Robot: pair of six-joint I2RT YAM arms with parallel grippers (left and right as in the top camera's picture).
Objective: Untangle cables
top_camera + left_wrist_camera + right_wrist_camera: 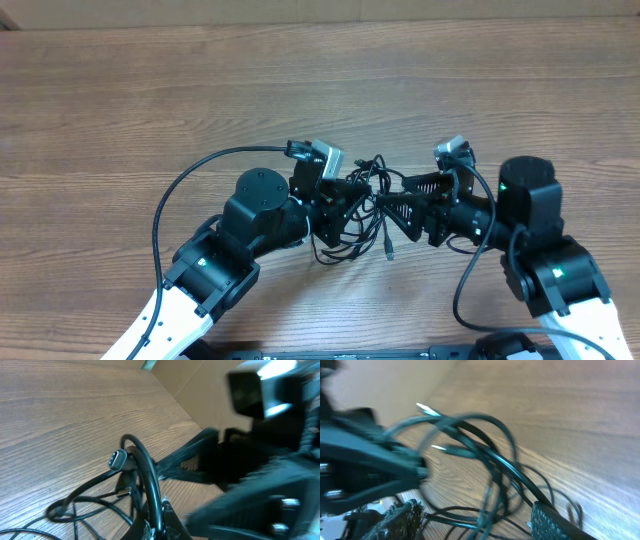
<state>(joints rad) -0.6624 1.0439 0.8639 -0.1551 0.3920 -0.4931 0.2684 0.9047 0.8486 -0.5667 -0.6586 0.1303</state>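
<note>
Where the left hand pinches, the cables bunch.

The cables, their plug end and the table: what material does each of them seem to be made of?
The cables: a black, smooth, slightly glossy jacket, probably rubber or soft plastic, since they bend in loose loops. The plug end: a silvery, shiny face, likely metal, set in a black moulded body. The table: brown and matt with wood grain lines; whether it is real wood or laminate is not clear.
</note>
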